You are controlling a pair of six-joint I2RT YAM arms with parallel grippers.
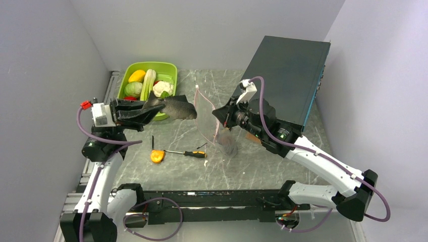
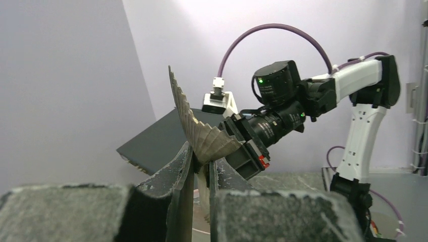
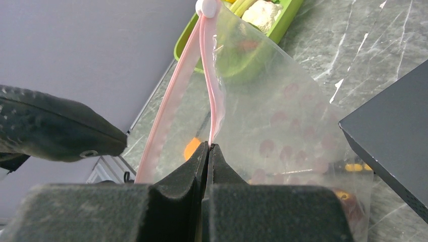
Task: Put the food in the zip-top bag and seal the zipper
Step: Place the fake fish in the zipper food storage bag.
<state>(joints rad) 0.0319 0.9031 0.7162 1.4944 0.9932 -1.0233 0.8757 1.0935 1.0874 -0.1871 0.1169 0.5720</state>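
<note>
The left claw (image 2: 201,166) is pinched on the tail of a dark toy fish (image 1: 176,108), holding it in the air with the head pointing right, toward the bag (image 1: 207,116). In the left wrist view the ribbed tail fin stands up from between the two pads. The right claw (image 3: 208,151) is pressed together on the pink zipper (image 3: 209,65), so the clear bag hangs from it with the mouth turned toward the fish; the two pink lips part above the grip and meet again at a white slider (image 3: 206,6). The fish's head is just beside the mouth, not inside it. A dark round piece (image 1: 229,146) lies in the bag's bottom, which rests on the table (image 1: 252,166). Behind the left claw, at the far left of the table, a green tray (image 1: 169,68) holds the rest of the food: cauliflower (image 1: 162,88), a green head (image 1: 133,88), a yellow piece (image 1: 137,75), a pale long piece (image 1: 148,83) and something red (image 1: 131,98). Nearer the arms lie an orange tape measure (image 1: 157,156) and a screwdriver (image 1: 194,154), close together. The tabletop is grey, marbled with pale veins. A black box (image 1: 287,75) stands tilted at the far right behind the right arm. Plain pale grey-lilac walls close in the table on the left, back and right.
</note>
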